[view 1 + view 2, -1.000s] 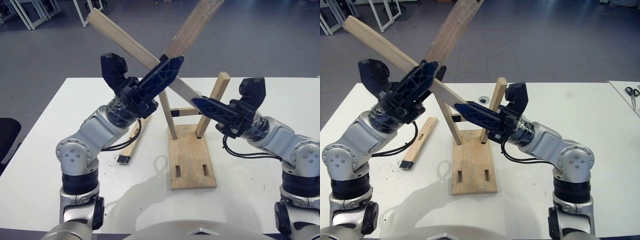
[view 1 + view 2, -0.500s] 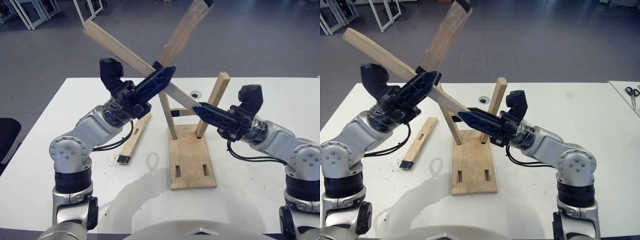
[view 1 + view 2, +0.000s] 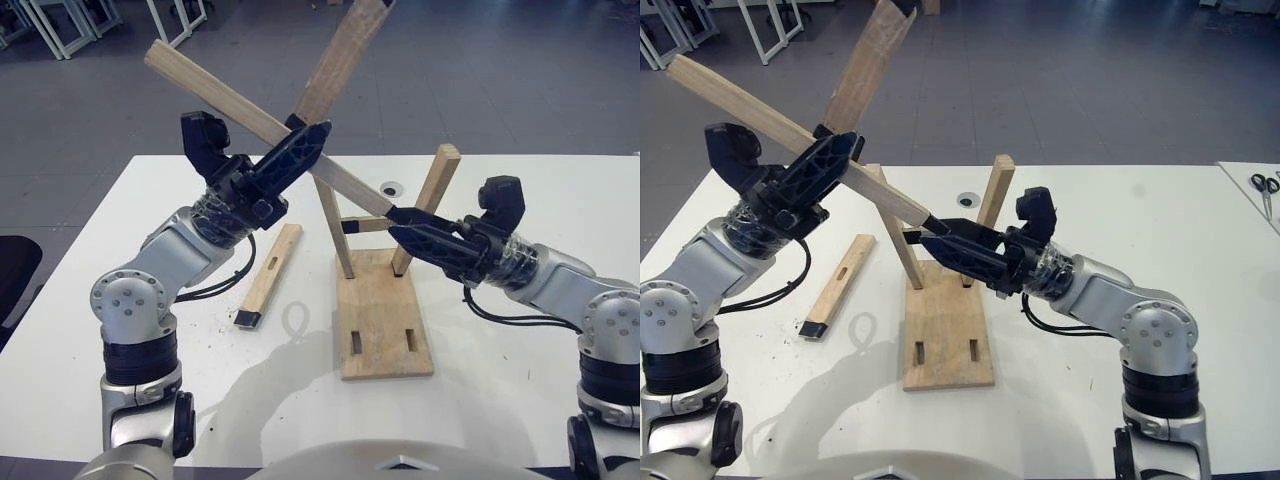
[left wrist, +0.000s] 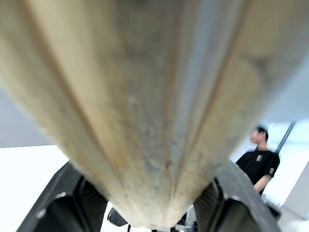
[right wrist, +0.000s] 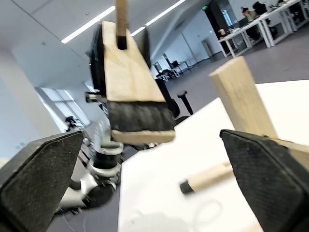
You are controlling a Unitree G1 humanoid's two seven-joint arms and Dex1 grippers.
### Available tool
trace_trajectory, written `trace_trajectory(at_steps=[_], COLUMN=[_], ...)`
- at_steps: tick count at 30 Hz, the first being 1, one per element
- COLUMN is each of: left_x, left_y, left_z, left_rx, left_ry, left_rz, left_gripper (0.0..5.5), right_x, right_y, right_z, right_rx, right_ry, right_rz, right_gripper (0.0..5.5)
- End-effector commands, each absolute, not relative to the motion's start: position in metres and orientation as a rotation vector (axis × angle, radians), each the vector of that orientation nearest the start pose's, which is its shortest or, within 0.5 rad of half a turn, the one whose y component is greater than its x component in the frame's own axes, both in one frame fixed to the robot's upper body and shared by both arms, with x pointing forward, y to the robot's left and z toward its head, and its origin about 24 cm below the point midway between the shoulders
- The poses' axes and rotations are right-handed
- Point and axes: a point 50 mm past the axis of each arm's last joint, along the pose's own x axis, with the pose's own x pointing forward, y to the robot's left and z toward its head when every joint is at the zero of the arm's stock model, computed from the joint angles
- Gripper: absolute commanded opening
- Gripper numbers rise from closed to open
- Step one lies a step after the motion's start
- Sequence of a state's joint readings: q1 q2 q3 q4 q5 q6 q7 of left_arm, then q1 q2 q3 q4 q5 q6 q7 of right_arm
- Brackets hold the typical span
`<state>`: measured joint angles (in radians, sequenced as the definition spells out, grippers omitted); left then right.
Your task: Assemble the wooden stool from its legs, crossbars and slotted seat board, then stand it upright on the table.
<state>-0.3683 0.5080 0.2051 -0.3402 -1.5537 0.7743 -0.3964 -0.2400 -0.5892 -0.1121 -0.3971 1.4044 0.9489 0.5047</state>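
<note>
The slotted seat board (image 3: 385,325) lies flat on the white worktop (image 3: 500,390) at the centre of the frame. Two legs (image 3: 335,232) stand tilted in its far end, joined by a short crossbar (image 3: 368,224). Just left of the board, a loose slotted leg (image 3: 268,275) lies on the worktop. Above, in the upper left, the left pincer (image 3: 315,137) is clamped on a leg with a crossbar fitted into it, held in the air; one slat slopes down toward the centre and the other rises to the top edge. The right pincer (image 3: 393,222), right of centre, is spread wide and holds nothing. Its tips sit at the sloping slat's lower end; whether they touch it cannot be told. Scissors (image 3: 1265,183) lie at the far right edge.
</note>
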Motion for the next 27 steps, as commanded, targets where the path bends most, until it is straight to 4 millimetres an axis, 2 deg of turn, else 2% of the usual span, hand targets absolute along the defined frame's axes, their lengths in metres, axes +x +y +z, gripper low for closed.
trace_trajectory(at_steps=[1,8,18,19,21,23,25,27], left_x=[0.23,0.228,0.223,0.222,0.221,0.219,0.216,0.213], left_y=[0.165,0.168,0.159,0.159,0.161,0.161,0.16,0.159], left_z=[0.206,0.198,0.178,0.176,0.167,0.156,0.145,0.137], left_rx=[-0.472,-0.346,-0.272,-0.258,-0.19,-0.12,-0.076,-0.061], left_ry=[-0.076,-0.086,-0.031,-0.017,0.023,0.056,0.082,0.095], left_rz=[-1.251,-1.315,-1.347,-1.353,-1.371,-1.384,-1.403,-1.408], left_gripper=[2.04,2.04,2.04,2.04,2.04,2.04,2.04,2.04], right_x=[0.21,0.21,0.215,0.217,0.23,0.245,0.254,0.255], right_y=[-0.193,-0.203,-0.195,-0.196,-0.204,-0.217,-0.222,-0.22], right_z=[0.125,0.118,0.114,0.113,0.103,0.088,0.083,0.082], right_rx=[0.366,0.29,0.271,0.263,0.154,-0.064,-0.12,-0.134], right_ry=[0.497,0.499,0.465,0.46,0.457,0.42,0.325,0.219], right_rz=[1.027,1.03,1.0,0.977,0.817,0.606,0.47,0.423], right_gripper=[5.15,5.15,5.15,5.15,5.15,5.15,5.15,5.15])
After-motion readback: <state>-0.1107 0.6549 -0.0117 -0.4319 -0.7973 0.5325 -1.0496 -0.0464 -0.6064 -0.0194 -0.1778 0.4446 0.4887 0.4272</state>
